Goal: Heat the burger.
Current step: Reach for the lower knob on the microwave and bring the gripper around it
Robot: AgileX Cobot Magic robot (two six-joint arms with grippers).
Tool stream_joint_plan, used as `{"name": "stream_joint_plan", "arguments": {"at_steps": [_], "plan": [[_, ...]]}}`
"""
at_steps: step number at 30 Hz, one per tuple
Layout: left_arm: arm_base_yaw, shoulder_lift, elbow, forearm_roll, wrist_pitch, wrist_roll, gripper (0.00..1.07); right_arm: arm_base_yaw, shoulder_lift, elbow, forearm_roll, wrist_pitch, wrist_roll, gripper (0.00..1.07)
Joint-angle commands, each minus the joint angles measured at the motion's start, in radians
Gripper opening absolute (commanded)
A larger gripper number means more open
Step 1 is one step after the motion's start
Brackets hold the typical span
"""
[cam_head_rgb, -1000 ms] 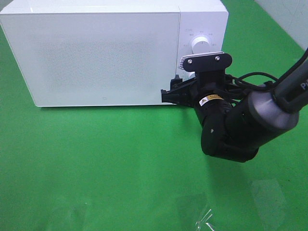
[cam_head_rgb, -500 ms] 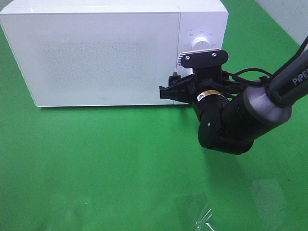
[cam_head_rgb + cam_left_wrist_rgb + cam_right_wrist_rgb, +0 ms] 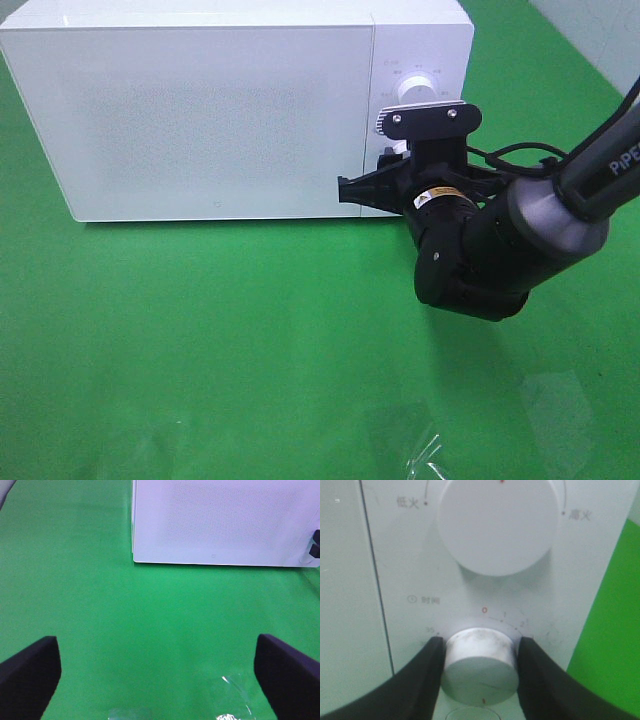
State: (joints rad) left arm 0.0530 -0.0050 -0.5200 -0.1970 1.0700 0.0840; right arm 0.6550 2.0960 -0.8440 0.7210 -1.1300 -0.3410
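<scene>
1. Over on the left, the left gripper (image 3: 157,652) hangs above the green table (image 3: 100,605), jaws spread wide. Its two dark fingers (image 3: 30,675) sit at opposite edges of its wrist view with nothing between them but bare green.
2. Just ahead of that gripper, a crinkled patch of clear film (image 3: 232,690) glints on the table.
3. Further back stands the white microwave (image 3: 220,110), square on the table. Its broad speckled door (image 3: 190,130) is closed flat and takes up most of the front.
4. The burger does not show in any view, and the door gives no look inside, so where it is cannot be told.
5. Right of the door comes the narrow control panel (image 3: 445,50). The upper knob (image 3: 497,525), big, round and white, is untouched.
6. Below it is the lower knob (image 3: 479,667), a smaller white dial with a red 0 and small numbers printed around its upper edge.
7. And here is the action: the right gripper (image 3: 480,652) is clamped on that lower knob. One black finger presses each side of the dial, both in contact.
8. Far right in the high view, the right arm (image 3: 500,250) reaches in from the table's right edge. Its bulky black wrist sits just in front of the panel, hiding the lower knob from above.
</scene>
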Motion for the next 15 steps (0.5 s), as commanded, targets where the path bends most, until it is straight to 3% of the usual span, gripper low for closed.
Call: {"name": "stream_joint_plan", "arguments": {"at_steps": [1, 11, 13, 15], "plan": [[-0.005, -0.016, 0.002, -0.009, -0.007, -0.004, 0.98, -0.004, -0.002, -0.013, -0.063, -0.010, 0.032, 0.04], [-0.005, -0.016, 0.002, -0.009, -0.007, -0.004, 0.98, -0.004, -0.002, -0.013, -0.123, -0.025, 0.246, 0.03], [-0.005, -0.016, 0.002, -0.009, -0.007, -0.004, 0.98, -0.004, -0.002, -0.013, -0.179, -0.024, 0.521, 0.03], [-0.005, -0.016, 0.002, -0.009, -0.007, -0.004, 0.98, -0.004, -0.002, -0.013, -0.190, -0.024, 0.598, 0.03]]}}
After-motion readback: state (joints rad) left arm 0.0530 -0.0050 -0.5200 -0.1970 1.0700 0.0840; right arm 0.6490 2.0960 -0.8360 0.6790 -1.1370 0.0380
